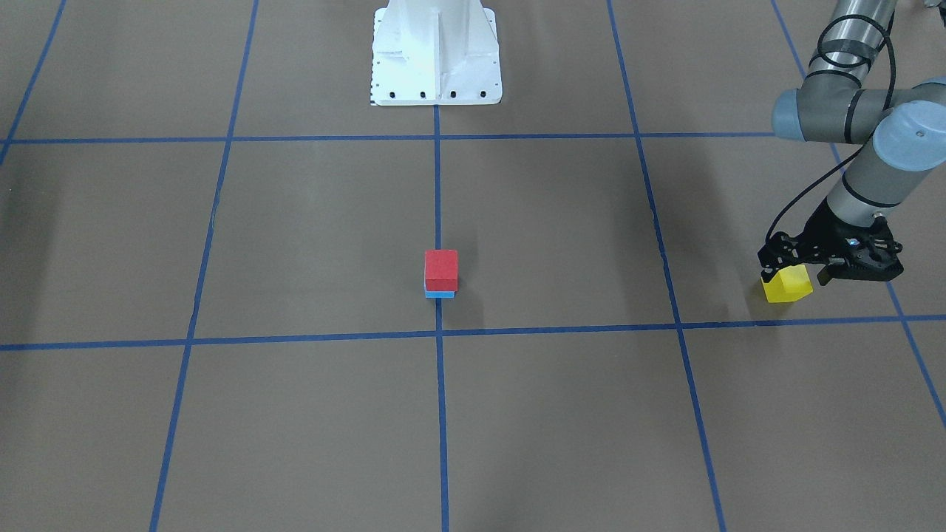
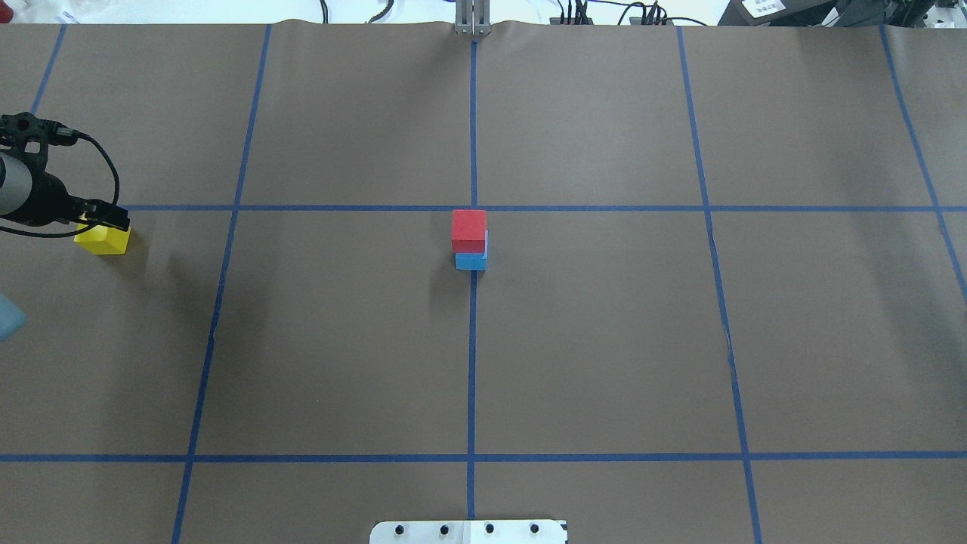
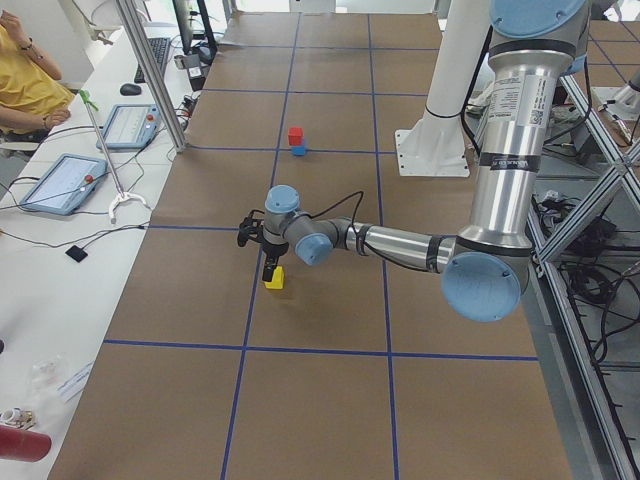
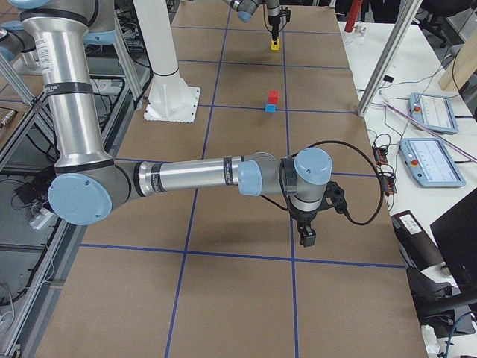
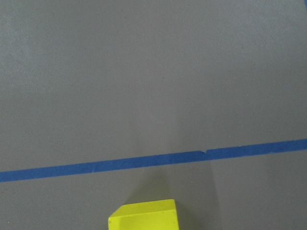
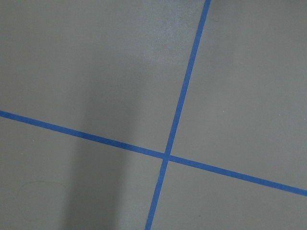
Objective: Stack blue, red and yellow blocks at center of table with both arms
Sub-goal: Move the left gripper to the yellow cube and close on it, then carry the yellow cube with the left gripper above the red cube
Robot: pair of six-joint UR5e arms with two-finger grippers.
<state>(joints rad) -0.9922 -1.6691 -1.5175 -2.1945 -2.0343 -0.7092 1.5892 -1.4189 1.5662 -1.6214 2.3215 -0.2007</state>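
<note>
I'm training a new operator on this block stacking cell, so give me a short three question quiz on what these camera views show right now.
1. True or false: the yellow block sits on top of the red block.
2. Which block lies under the red one? A yellow, B blue, C none.
3. Fill in: the gripper at the yellow block belongs to the robot's ____ arm.
Key: 1 false; 2 B, the blue block; 3 left.
</note>
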